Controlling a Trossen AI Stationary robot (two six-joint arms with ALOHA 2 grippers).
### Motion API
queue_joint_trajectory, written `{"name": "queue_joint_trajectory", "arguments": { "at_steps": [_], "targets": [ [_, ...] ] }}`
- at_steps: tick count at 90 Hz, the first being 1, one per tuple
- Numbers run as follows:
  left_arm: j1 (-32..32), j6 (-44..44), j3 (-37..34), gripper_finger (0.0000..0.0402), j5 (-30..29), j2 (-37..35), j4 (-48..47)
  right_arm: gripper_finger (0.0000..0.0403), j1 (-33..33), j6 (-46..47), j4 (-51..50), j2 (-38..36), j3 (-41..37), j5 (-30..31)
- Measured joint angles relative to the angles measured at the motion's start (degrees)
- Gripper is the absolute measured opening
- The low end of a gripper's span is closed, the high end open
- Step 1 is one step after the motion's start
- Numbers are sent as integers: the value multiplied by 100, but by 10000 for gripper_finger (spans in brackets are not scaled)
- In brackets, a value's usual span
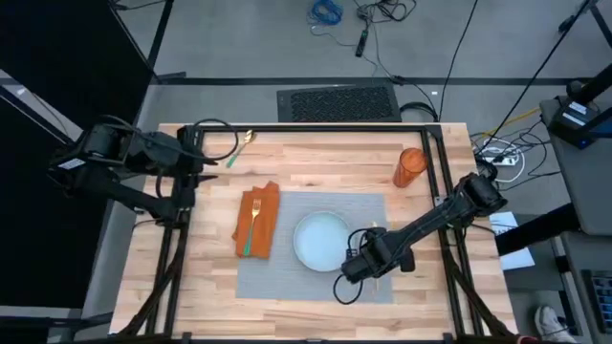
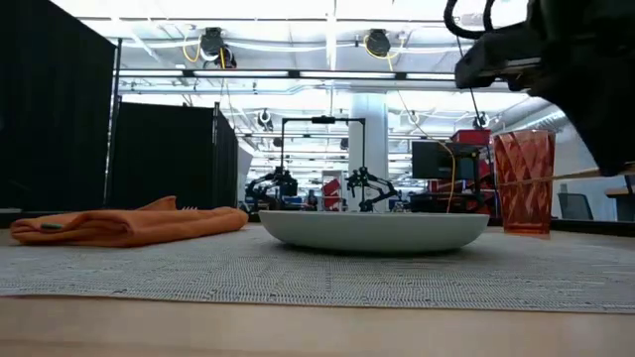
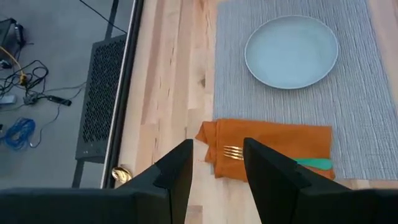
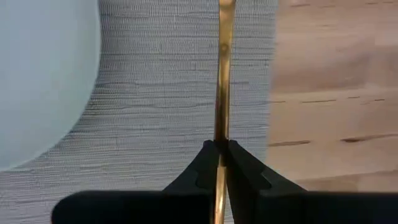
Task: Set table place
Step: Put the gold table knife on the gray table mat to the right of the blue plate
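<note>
The grey placemat [image 1: 368,215] lies mid-table with the pale round plate [image 1: 320,239] resting on it. An orange napkin [image 1: 256,222] overlaps the mat's left edge, a gold fork with a green handle [image 3: 236,152] lying on top. My right gripper [image 1: 368,260] hovers over the mat just right of the plate, shut on a thin gold utensil [image 4: 222,74]; which kind I cannot tell. My left gripper [image 3: 217,168] is open with nothing between its fingers, above the bare wood at the far left, beyond the napkin. My right gripper pinches the gold utensil's slim shaft [image 4: 221,134] between its two fingers. The fingers point down from above and lie across the shaft. In the low view the utensil [image 2: 566,177] runs about level, lifted clear of the placemat.
An orange ribbed cup [image 1: 409,165] stands upright on the wood at the far right. A gold spoon with a green handle [image 1: 239,148] lies near the far left edge, close to my left gripper. Black frame rails [image 1: 440,182] run along the table's sides.
</note>
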Motion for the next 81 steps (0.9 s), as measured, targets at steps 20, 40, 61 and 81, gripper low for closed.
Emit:
{"name": "queue_joint_trajectory", "arguments": {
  "at_steps": [20, 40, 61, 81],
  "targets": [
    [-1, 2, -56, 127, -2, 0, 17, 0, -61, 39, 329, 0, 0, -26],
    [-2, 7, -548, 127, 0, 0, 4, 0, -323, -52, 549, 185, 2, 98],
    [-1, 114, -909, 127, 0, -7, -4, 0, -694, -624, 584, 372, -65, -9],
    [-2, 143, -920, 127, -35, -226, 14, 0, -776, -745, 878, 376, -348, -231]
  ]
}}
